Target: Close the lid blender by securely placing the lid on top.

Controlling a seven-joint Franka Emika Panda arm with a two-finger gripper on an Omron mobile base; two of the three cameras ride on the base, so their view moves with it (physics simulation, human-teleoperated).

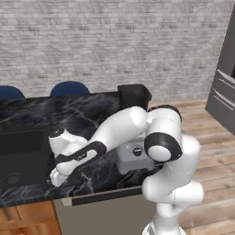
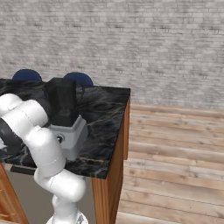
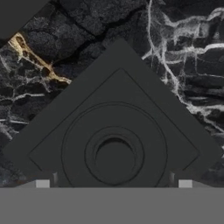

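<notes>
The gripper (image 3: 113, 183) hangs right over the lid (image 3: 113, 148), fingers spread wide on either side, holding nothing. The lid lies flat on the dark counter (image 3: 183, 57). This looks like the grabbing step. Next it should drop, squeeze, then carry it to the blender (image 1: 134, 137)

You look straight down on the lid (image 3: 113, 144), a dark square plate turned corner-up, with raised rings around a round hollow at its middle. It lies flat on the black marble counter (image 3: 175, 52), veined white with a gold streak at upper left. The fingertips (image 3: 42, 183) sit wide apart at the lid's near edge.
</notes>
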